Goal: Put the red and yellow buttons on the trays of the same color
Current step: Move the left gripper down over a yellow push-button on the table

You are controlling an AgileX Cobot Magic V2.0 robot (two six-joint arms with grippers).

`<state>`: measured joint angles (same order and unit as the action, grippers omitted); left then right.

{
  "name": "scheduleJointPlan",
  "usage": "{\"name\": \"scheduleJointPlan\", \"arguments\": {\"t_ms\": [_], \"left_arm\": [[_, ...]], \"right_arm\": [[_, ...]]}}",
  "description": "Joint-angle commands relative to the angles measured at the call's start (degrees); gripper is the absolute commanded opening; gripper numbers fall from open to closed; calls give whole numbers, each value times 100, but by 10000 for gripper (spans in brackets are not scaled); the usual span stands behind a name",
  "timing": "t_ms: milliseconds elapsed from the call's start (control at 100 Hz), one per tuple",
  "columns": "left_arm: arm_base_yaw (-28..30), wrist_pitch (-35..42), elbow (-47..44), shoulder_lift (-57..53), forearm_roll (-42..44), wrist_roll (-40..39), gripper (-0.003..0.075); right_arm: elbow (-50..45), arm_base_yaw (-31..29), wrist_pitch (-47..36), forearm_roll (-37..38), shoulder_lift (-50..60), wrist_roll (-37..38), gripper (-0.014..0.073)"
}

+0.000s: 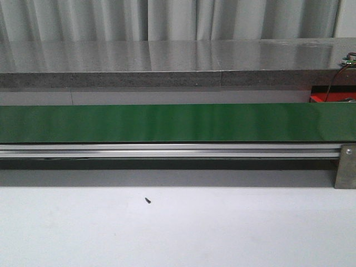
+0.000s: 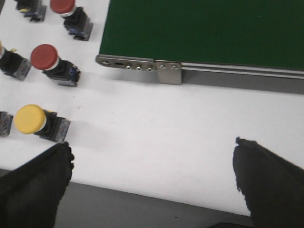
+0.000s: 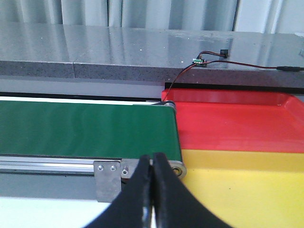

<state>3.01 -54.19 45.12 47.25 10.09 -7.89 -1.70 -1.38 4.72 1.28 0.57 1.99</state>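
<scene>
**Buttons waiting at the belt's left end, trays at its right**

Beside the left end of the green belt (image 2: 204, 28), on the white desk (image 2: 156, 133), stand the buttons: a yellow button (image 2: 29, 118) nearest the left gripper (image 2: 154, 175), a red button (image 2: 45, 57) past it, others farther off. Each looks light and rigid, a smooth domed cap on a dark blocky body; the cap seems slippery, so the flat-sided body is likely the safer hold. Left gripper hangs wide open and empty over bare desk. Right gripper (image 3: 152, 190) is closed with nothing between its fingers, facing the red tray (image 3: 237, 123) and yellow tray (image 3: 237, 185) at the belt's right end. Behind runs a grey stone ledge (image 1: 167, 61) and pale curtains (image 1: 167, 16).
</scene>
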Motion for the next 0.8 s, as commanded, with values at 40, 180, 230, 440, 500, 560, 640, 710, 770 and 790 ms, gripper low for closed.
{"name": "scheduleJointPlan", "arguments": {"t_ms": [40, 180, 230, 440, 500, 560, 640, 710, 770, 790], "left_arm": [[527, 340, 199, 166, 126, -118, 662], [1157, 595, 199, 410, 5, -118, 662], [1363, 672, 199, 512, -5, -129, 662], [2172, 1047, 199, 1003, -39, -168, 662], [2354, 1164, 199, 1123, -39, -168, 662], [2543, 1274, 199, 1266, -39, -177, 662], [2694, 1438, 199, 1428, -39, -177, 662], [2758, 1610, 199, 1584, -39, -204, 662], [2758, 1753, 199, 1750, -39, -220, 662], [2758, 1796, 199, 1808, -58, -220, 662]], "right_arm": [[109, -2, -472, -20, 85, -12, -68], [109, -2, -472, -20, 85, -12, -68], [109, -2, -472, -20, 85, -12, -68], [109, -2, -472, -20, 85, -12, -68], [109, -2, -472, -20, 85, -12, -68], [109, -2, -472, -20, 85, -12, -68], [109, -2, -472, -20, 85, -12, -68], [109, -2, -472, -20, 85, -12, -68], [109, -2, -472, -20, 85, -12, -68], [109, -2, -472, -20, 85, -12, -68]]}}
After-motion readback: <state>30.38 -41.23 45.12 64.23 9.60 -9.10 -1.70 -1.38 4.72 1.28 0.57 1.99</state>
